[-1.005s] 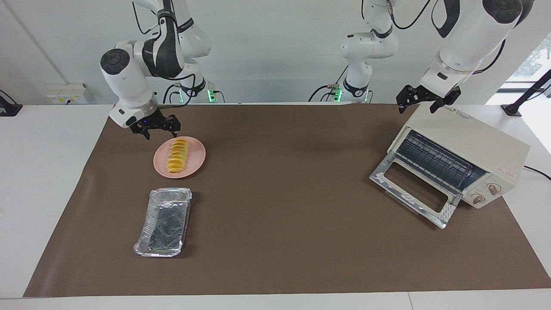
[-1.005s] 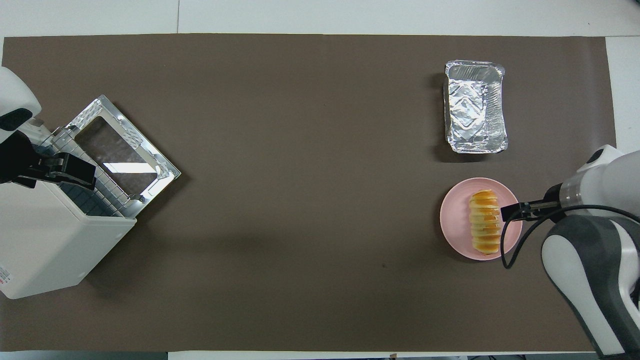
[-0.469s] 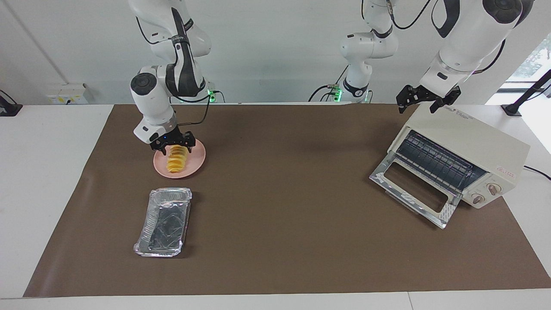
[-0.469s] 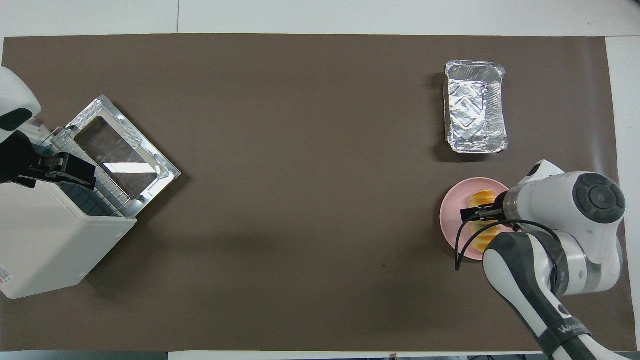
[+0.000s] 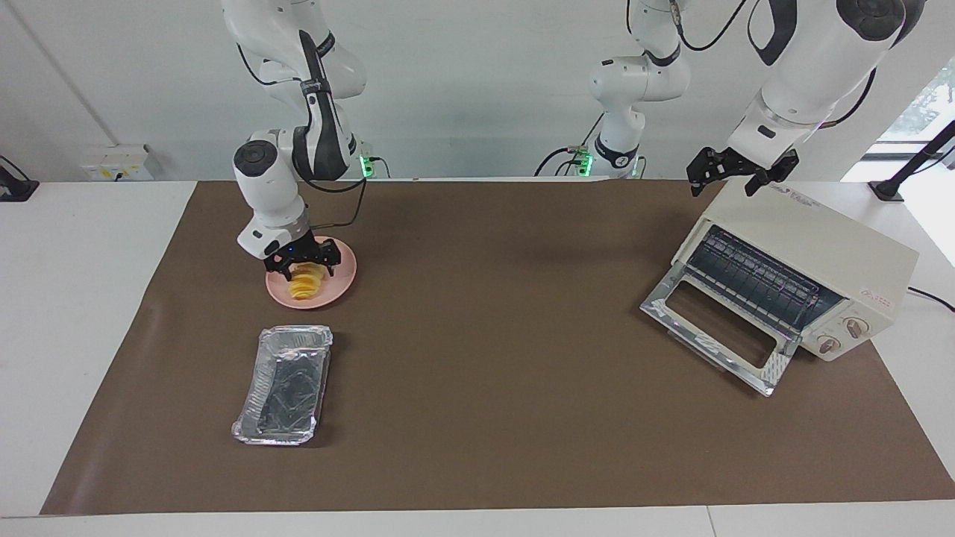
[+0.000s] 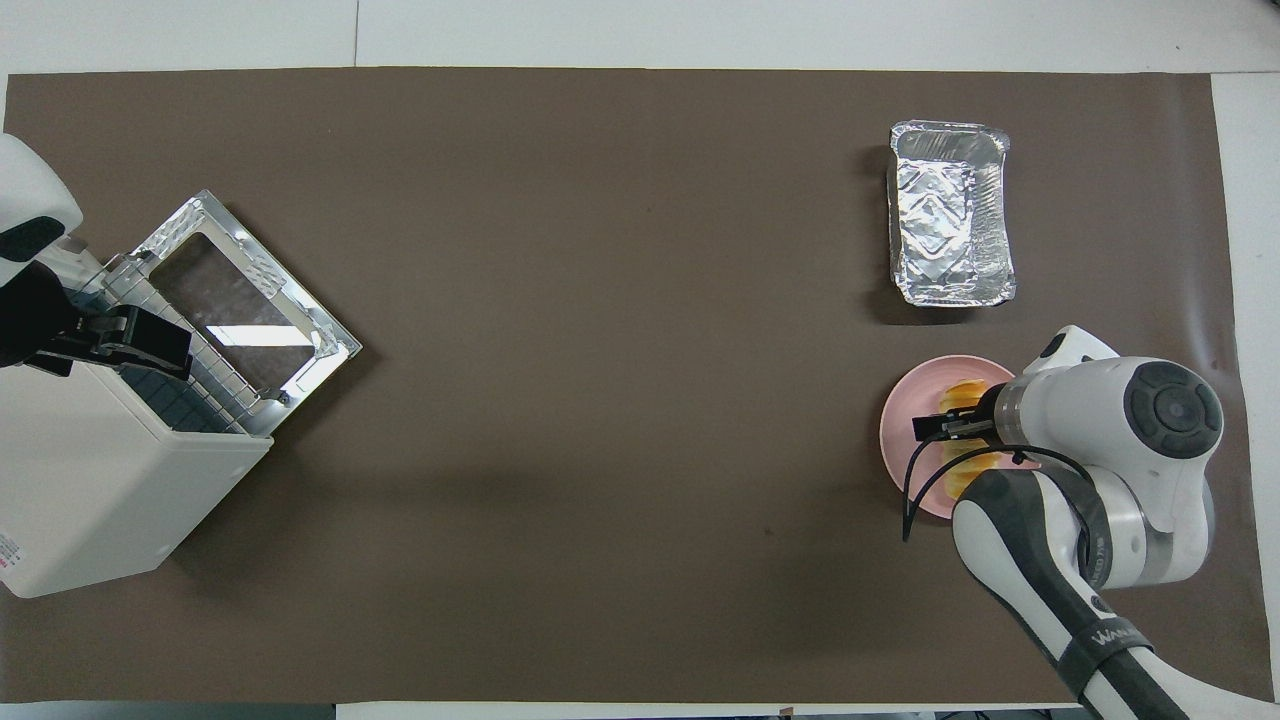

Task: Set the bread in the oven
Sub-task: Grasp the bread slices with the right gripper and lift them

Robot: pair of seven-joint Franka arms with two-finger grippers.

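The bread [image 5: 304, 284] is a ridged yellow-orange loaf lying on a round pink plate [image 5: 341, 278] toward the right arm's end of the table. My right gripper [image 5: 302, 263] is down over the loaf's middle, open, with a finger on either side of it. From overhead the arm hides part of the bread [image 6: 962, 393] and part of the plate [image 6: 898, 440]. The cream-white oven [image 5: 828, 250] stands at the left arm's end with its glass door [image 5: 715, 328] dropped open and its rack showing. My left gripper [image 5: 735, 173] waits open over the oven's top [image 6: 90, 500].
A crinkled silver foil tray [image 5: 287, 384] lies beside the plate, farther from the robots; it shows from overhead too, as the foil tray [image 6: 948, 212]. A brown mat [image 5: 485, 335] covers the table between the plate and the oven.
My right gripper has swung from beside the plate to over the bread and come down around it. The left arm, the oven and the foil tray have not moved.
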